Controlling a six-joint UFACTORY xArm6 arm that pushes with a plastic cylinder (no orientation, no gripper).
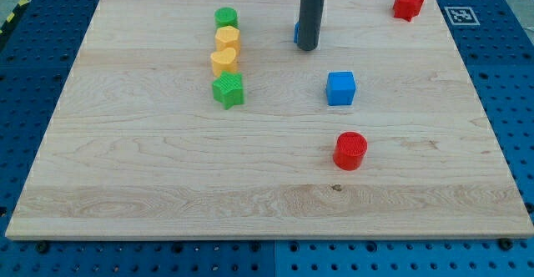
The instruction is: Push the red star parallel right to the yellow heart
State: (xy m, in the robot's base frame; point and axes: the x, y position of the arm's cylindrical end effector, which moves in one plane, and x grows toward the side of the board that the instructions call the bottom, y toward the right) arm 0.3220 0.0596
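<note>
The red star (408,4) sits near the board's top right corner. The yellow heart (224,61) lies in a column of blocks at the upper left of centre, far to the left of the star. My tip (307,47) is at the top centre, between the two, touching neither. A blue block (297,32) is mostly hidden behind the rod, only its left edge showing.
A green cylinder (226,17) and a yellow hexagon (227,38) stand above the heart, a green star (228,90) below it. A blue cube (340,88) lies right of centre, a red cylinder (350,150) below it. The wooden board (125,185) rests on a blue pegboard.
</note>
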